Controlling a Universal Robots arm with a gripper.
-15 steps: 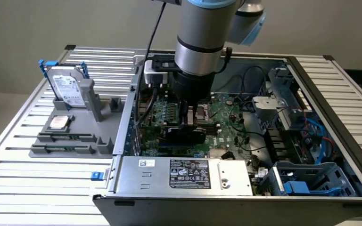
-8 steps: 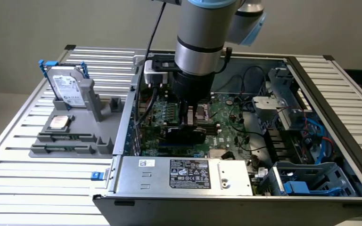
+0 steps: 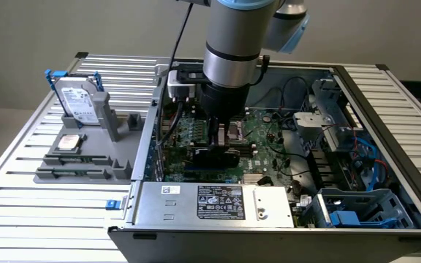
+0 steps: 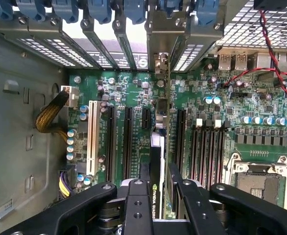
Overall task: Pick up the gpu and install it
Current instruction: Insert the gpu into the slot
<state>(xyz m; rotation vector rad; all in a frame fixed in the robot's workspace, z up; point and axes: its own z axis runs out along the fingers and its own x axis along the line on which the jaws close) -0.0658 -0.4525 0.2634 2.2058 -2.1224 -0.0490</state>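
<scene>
The gpu (image 4: 156,164) appears edge-on in the wrist view, a thin upright card with a black shroud. It stands over the long expansion slots of the green motherboard (image 4: 133,112). Its silver bracket end (image 4: 161,68) reaches the row of rear slot covers. My gripper (image 4: 164,204) is shut on the card's upper edge, one black finger (image 4: 137,205) on each side. In the exterior view the arm reaches straight down into the open computer case (image 3: 386,164). There the gripper (image 3: 221,136) holds the dark gpu (image 3: 212,158) low over the board.
A grey holder (image 3: 86,170) on the slatted table at the exterior view's left carries a silver hard drive with a blue handle (image 3: 79,101), a processor chip (image 3: 69,142) and memory sticks (image 3: 79,161). The case also holds a power supply (image 3: 214,201), a CPU socket (image 4: 261,183), memory slots (image 4: 207,147) and cables (image 4: 50,115).
</scene>
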